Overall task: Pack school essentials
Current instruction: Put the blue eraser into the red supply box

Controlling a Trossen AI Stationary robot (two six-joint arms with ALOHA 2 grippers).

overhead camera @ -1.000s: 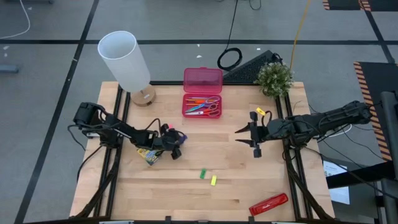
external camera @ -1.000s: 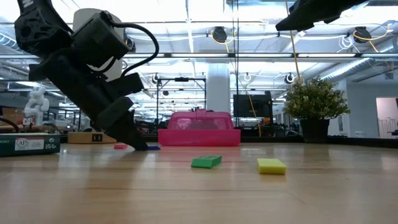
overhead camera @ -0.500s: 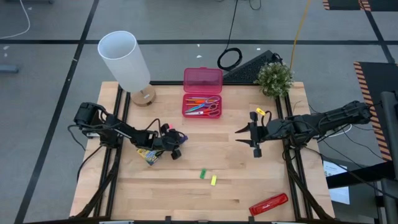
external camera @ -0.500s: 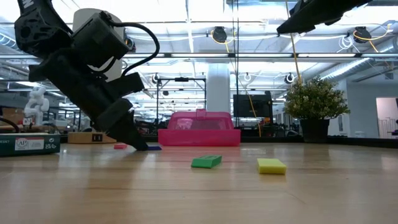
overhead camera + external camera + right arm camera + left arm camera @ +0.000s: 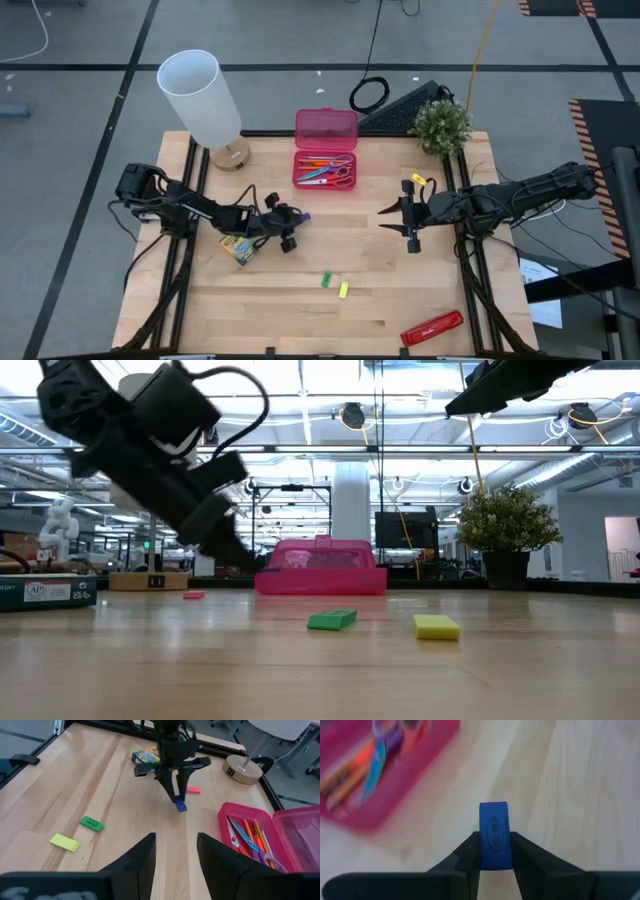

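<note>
Lighting bright and even, source looks overhead: low view shows rows of ceiling strip lights [image 5: 420, 422] behind the table [image 5: 320, 660], slightly blown out. Shadows on the table soft and short, no hard glare on the wood. High view sharp edge to edge. Left wrist view: blue eraser [image 5: 494, 836] in focus, pink case [image 5: 380, 765] behind it heavily blurred. Right wrist view: its own fingers [image 5: 140, 865] soft in the foreground, mid-table sharp

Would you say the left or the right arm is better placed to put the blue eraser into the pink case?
Left: the left gripper already grips the blue eraser near the pink case; the right gripper hovers empty.
</note>
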